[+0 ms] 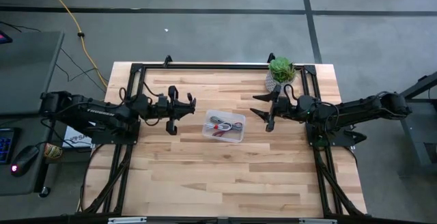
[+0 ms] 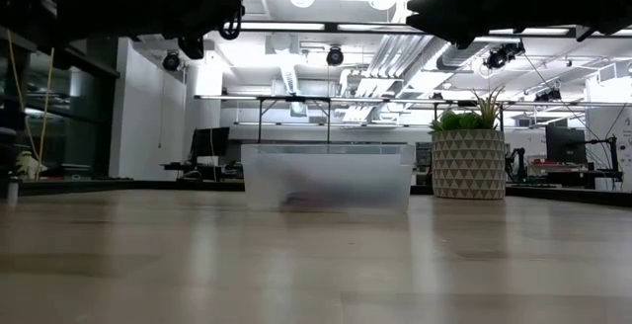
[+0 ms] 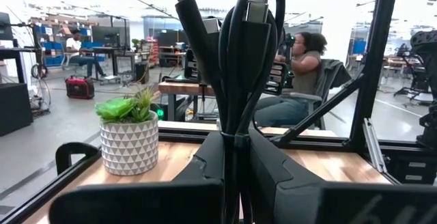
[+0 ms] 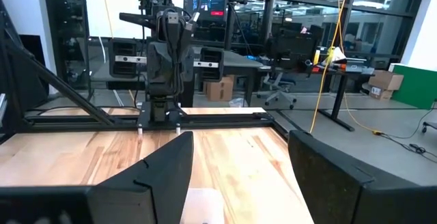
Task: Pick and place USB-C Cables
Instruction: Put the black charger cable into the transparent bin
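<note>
The wooden counter (image 1: 225, 173) carries a black frame along its edges, and both dark arms reach in over it from the sides, held well above the surface. A clear plastic bin (image 1: 224, 126) sits near the middle of the counter, between the two arms; in the low view its frosted wall (image 2: 327, 177) shows a dim shape inside. A potted green plant (image 1: 280, 72) in a patterned white pot stands at the far edge, just beside the right arm. The left tool (image 1: 183, 107) hovers to the left of the bin, its fingers closed on a black USB-C cable (image 3: 244, 67), a looped bundle that stands upright between them in the left wrist view, with the plug at the top. The right tool (image 1: 265, 112) hangs to the right of the bin with its fingers spread apart and nothing between them. Inside the bin lie the other bundled cables (image 1: 224, 126), grey, white and red strands tangled close together; they can be told apart one from another.
</note>
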Controlling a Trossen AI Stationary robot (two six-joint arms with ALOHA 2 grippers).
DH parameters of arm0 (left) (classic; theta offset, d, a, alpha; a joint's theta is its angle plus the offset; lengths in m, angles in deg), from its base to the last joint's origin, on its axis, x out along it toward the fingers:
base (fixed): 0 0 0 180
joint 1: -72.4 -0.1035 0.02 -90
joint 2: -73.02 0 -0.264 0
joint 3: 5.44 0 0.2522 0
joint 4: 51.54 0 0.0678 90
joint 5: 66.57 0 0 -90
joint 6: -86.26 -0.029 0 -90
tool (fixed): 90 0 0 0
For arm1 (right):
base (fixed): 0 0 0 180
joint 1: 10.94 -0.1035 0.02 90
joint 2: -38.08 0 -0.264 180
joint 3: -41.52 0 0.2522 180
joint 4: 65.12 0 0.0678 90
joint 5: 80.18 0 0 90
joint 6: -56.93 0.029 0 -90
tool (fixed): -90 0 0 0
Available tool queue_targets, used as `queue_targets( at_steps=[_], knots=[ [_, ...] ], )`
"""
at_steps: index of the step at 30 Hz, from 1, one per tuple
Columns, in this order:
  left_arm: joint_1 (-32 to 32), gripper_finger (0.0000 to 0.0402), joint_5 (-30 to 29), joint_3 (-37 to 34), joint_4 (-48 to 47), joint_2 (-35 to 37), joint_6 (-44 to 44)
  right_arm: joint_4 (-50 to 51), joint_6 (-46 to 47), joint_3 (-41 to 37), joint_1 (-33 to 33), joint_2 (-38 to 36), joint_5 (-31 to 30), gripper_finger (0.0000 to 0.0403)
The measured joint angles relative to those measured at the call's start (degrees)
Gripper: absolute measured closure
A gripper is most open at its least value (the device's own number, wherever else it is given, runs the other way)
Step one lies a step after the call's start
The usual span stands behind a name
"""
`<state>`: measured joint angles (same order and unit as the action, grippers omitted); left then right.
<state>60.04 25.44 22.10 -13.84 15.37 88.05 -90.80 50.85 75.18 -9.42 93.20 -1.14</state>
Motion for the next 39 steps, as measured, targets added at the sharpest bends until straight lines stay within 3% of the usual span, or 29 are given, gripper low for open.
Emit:
queue_targets(
  at_steps=[9, 19, 22, 27, 34, 39],
  knots=[
    [0.0, 0.0394, -1.2, 2.9, 3.2, -6.0, 0.6, 0.0, -0.3, 0.0, 0.0, 0.0, 0.0, 0.0171],
    [2.1, 0.0394, -1.2, 17.1, 0.9, -27.4, 0.6, -0.1, 0.0, 0.0, 0.0, 0.0, 0.0, 0.0171],
    [2.4, 0.0394, -1.2, 22.1, -4.4, -32.3, 0.6, 0.0, 0.0, 0.0, 0.0, 0.0, 0.0, 0.0171],
    [2.5, 0.0394, -2.0, 31.3, -22.4, -37.5, 1.5, 0.3, 0.1, 0.0, 0.0, 0.0, 0.0, 0.0171],
    [5.1, 0.0394, -12.5, 40.9, -41.5, -42.3, 0.0, 0.6, 0.1, 0.0, 0.0, 0.0, 0.0, 0.0171],
    [6.6, 0.0394, -15.4, 44.8, -51.2, -43.1, -0.1, 0.7, 0.1, 0.0, 0.0, 0.0, 0.0, 0.0171]
  ],
)
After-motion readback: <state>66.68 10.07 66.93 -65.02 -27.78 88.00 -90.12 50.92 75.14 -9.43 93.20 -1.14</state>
